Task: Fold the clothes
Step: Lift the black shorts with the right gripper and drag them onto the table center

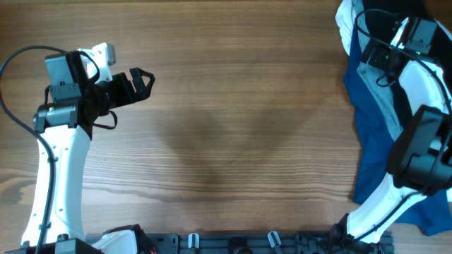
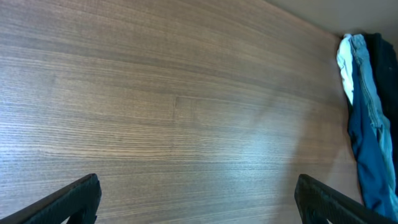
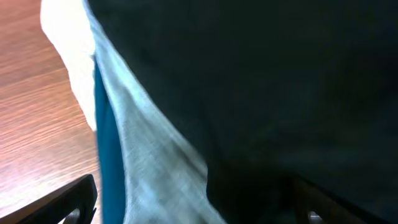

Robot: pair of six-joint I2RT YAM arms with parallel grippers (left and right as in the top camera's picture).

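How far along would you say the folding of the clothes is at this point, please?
Done: nothing yet; the black shorts lie bunched in a pile with the light-blue denim garment and dark-blue garment at the right edge of the table. In hand: the right hand hovers open, close over the shorts; the left hand hovers open over the table. Left: grasping, spreading and folding.

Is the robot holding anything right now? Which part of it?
Nothing is held. The left tool is open over the table. The right tool is open above the black shorts, not gripping them.
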